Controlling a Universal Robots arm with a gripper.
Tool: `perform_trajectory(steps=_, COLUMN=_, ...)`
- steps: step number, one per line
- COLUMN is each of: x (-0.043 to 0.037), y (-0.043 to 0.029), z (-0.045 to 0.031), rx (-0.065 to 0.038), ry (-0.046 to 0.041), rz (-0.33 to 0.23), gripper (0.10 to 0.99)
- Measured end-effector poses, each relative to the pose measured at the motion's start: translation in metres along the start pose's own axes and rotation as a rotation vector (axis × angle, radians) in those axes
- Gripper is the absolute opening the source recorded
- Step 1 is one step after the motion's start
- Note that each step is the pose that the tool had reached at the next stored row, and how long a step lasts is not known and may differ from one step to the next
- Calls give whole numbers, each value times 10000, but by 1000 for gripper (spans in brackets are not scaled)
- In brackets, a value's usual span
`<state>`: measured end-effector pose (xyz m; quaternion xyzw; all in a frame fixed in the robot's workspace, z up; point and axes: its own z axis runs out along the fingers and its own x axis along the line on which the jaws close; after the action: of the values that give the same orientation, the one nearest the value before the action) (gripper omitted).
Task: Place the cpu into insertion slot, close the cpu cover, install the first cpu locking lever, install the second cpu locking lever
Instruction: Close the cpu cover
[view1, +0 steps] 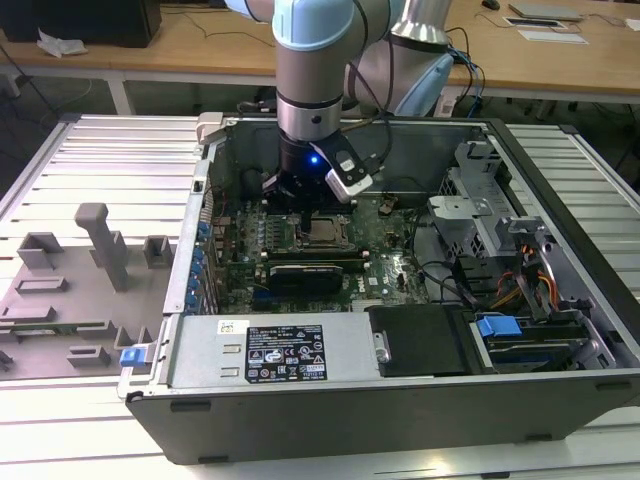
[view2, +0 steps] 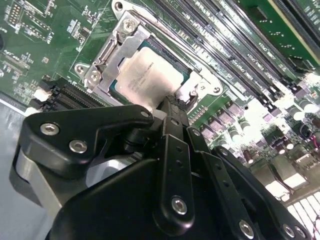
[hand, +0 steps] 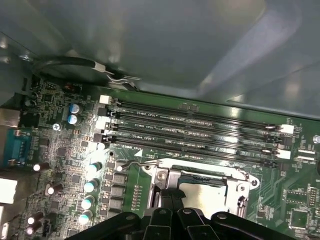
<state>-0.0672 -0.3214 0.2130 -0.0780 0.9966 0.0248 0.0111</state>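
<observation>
The cpu (view2: 150, 75) shows its silvery top face, seated flat in the insertion slot, which is hidden beneath it. The cpu cover (view2: 107, 55), a silvery-grey metal frame, lies down around the chip. In the first wrist view the cpu (hand: 207, 192) and cover (hand: 167, 175) sit just past my fingers. My gripper (view2: 170, 102) is shut, its black tips together at the socket's near edge, by the cover's rim. A thin wire lever (hand: 131, 163) lies low beside the socket. In the exterior view the gripper (view1: 300, 205) hangs over the cpu (view1: 322, 232) inside the open computer case.
Long black memory slots (hand: 195, 127) run beside the socket. A black expansion card (view1: 305, 272) lies toward the front of the case. A drive cage (view1: 470, 200) and cables (view1: 520, 280) fill the exterior view's right. Grey fixtures (view1: 100, 250) stand on the table outside the case.
</observation>
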Motion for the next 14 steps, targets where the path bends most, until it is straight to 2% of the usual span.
perform_trajectory(steps=5, x=-3, y=4, z=-81, rx=35, ry=5, rz=-2, gripper=106)
perform_trajectory(steps=6, x=-3, y=4, z=-83, rx=99, ry=15, rz=-2, gripper=106)
perform_trajectory(steps=8, x=-3, y=4, z=-84, rx=453, ry=71, rz=-9, gripper=106)
perform_trajectory(steps=9, x=-2, y=4, z=-84, rx=731, ry=98, rz=-13, gripper=106)
perform_trajectory(steps=10, x=-1, y=3, z=-84, rx=773, ry=63, rz=-14, gripper=106)
perform_trajectory(steps=14, x=-23, y=1, z=-83, rx=782, ry=-110, rz=-17, gripper=106)
